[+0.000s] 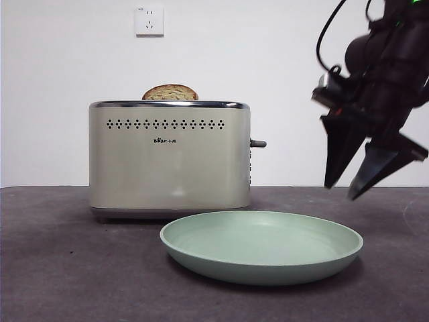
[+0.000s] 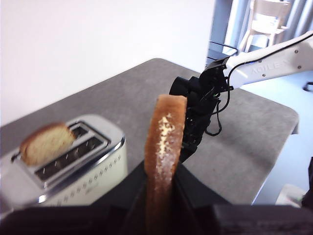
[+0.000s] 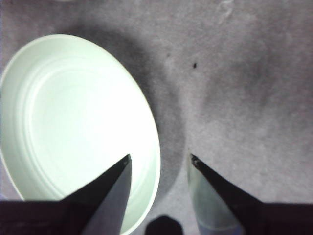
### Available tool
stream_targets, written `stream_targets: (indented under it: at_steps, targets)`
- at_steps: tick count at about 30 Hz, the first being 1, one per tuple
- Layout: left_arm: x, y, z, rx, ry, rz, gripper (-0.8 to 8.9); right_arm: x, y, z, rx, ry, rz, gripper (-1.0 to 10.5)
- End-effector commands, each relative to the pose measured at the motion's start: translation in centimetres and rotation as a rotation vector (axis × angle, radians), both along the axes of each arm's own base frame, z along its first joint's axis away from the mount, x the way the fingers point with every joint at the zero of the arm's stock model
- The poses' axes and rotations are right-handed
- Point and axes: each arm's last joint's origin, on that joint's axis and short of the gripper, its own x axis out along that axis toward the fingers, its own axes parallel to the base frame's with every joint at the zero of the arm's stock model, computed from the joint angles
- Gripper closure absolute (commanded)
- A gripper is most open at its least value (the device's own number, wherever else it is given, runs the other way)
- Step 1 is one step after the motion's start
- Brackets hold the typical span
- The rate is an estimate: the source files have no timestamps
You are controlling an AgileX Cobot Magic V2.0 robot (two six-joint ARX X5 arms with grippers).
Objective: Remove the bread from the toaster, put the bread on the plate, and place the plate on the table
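My left gripper (image 2: 161, 172) is shut on the bread (image 2: 164, 142), a tan slice with a brown crust seen edge-on, held high above the table; this gripper is out of the front view. The cream toaster (image 1: 169, 161) stands behind the plate and also shows in the left wrist view (image 2: 83, 166). The pale mint-green plate (image 1: 268, 272) lies on the dark table (image 1: 60, 268) in front of the toaster. My right gripper (image 1: 342, 190) is open and empty, hanging over the plate's right rim (image 3: 151, 147).
A second, smaller domed slice (image 1: 170, 92) sticks up from the toaster's slot and shows in the left wrist view (image 2: 46, 142). A white wall with a socket (image 1: 149, 20) is behind. The table's far edge (image 2: 288, 110) lies beyond the right arm.
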Motion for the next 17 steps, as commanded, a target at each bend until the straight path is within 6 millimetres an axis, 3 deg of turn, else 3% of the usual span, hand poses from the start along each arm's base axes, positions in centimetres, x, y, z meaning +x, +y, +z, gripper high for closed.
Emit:
stream_targets:
  at_steps: [1,5,10,17]
  targets:
    - [-1.0,0.5,-1.3,-0.033,0.022,0.054,8.22,0.3,0.5,-1.4,-0.011,0.029,0.022,7.6]
    - [-2.3,1.1,-2.6,-0.060,0.035,0.071,8.22,0.6,1.2,-2.7,-0.022,0.059,0.039,7.6]
    - [-3.6,1.8,-2.6,-0.077,0.007,0.106,8.22,0.8,1.7,-3.4,-0.024,0.066,0.050,7.6]
    - [-3.9,2.0,-2.5,-0.082,-0.003,0.121,8.22,0.8,2.2,-3.6,-0.031,0.054,0.064,7.6]
